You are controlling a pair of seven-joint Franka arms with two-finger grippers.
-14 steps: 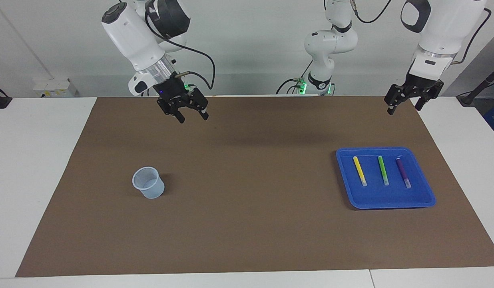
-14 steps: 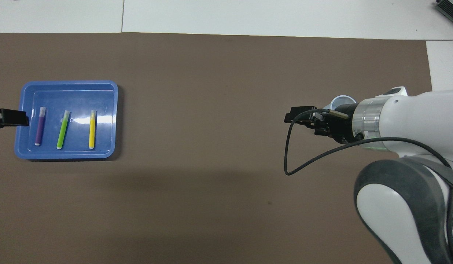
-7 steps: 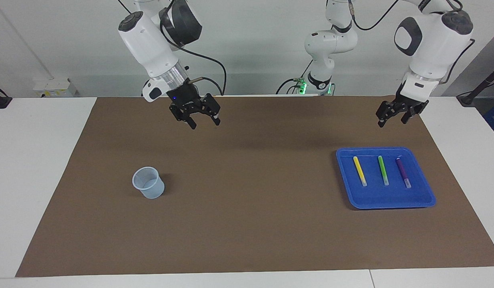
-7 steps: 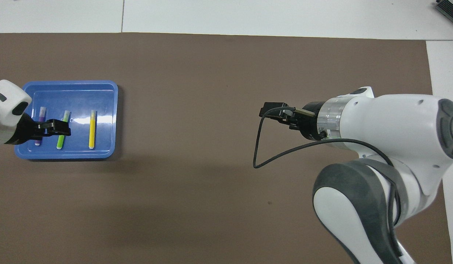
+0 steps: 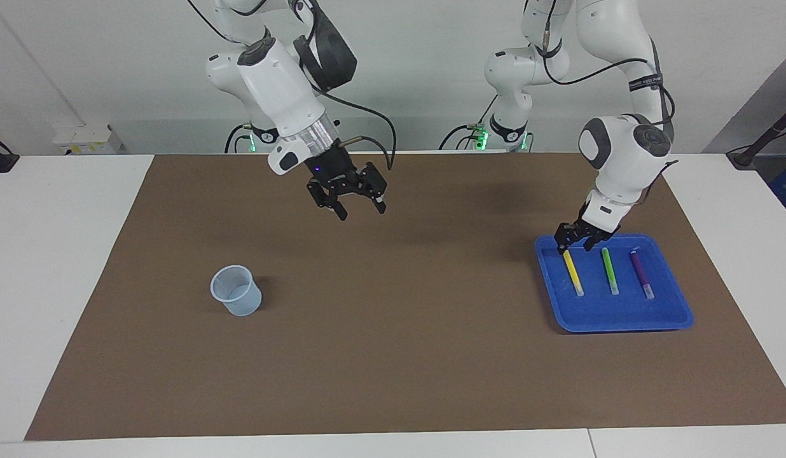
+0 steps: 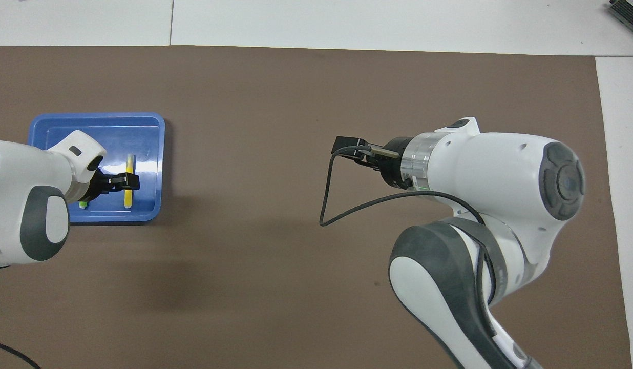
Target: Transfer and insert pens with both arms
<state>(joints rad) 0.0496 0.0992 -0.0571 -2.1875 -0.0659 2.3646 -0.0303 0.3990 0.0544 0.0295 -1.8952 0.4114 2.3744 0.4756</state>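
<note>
Brown matte mat (image 5: 399,356) covers most of the white table (image 5: 56,286), 1 big flat rectangle. Next down, 2 white glossy jointed arms with silver wrist rings and black cables. Then 1 blue plastic tray (image 5: 622,318), shallow with rounded corners, sitting toward the left arm's end of the table. Toward the right arm's end there's 1 translucent pale cup (image 5: 236,291), round and upright. In the tray are 3 slim pens lying side by side: 1 yellow pen (image 5: 573,273), 1 green pen (image 5: 610,271), 1 purple pen (image 5: 641,275), each with a whitish tip. Left gripper (image 5: 575,240) is above the middle of the yellow pen, fingers partly open; it's not touching it. Right gripper (image 5: 360,208) hangs over bare mat near the middle, jaws spread wide, holding nothing.
</note>
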